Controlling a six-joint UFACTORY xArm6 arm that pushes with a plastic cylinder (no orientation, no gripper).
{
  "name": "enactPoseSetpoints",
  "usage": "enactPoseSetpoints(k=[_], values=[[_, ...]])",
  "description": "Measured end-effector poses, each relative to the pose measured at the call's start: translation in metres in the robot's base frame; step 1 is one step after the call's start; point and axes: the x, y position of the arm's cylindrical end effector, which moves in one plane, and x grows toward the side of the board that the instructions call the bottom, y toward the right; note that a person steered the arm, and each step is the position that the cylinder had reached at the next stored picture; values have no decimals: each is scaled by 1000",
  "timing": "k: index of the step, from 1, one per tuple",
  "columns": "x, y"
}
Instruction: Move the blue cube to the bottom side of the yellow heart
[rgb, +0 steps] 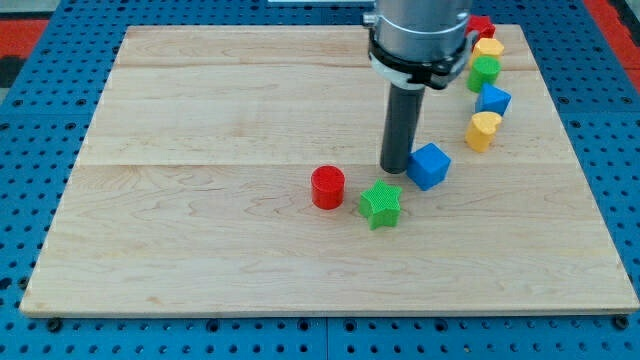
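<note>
The blue cube (429, 165) lies right of the board's middle. My tip (396, 168) rests on the board right against the cube's left side. The yellow heart (483, 130) lies up and to the right of the cube, near the board's right edge, with a gap between them. The green star (380, 204) sits just below my tip. The red cylinder (327, 187) is to the left of the star.
A column of blocks runs along the upper right: a red block (482, 26), a yellow block (488, 48), a green block (484, 71) and a second blue block (492, 99) just above the yellow heart. The arm's grey body (418, 35) hangs over the board's top.
</note>
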Motion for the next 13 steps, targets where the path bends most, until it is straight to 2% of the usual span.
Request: enactPoseSetpoints(k=[2,4,9,13], values=[[6,25],[36,25],[11,34],[8,67]])
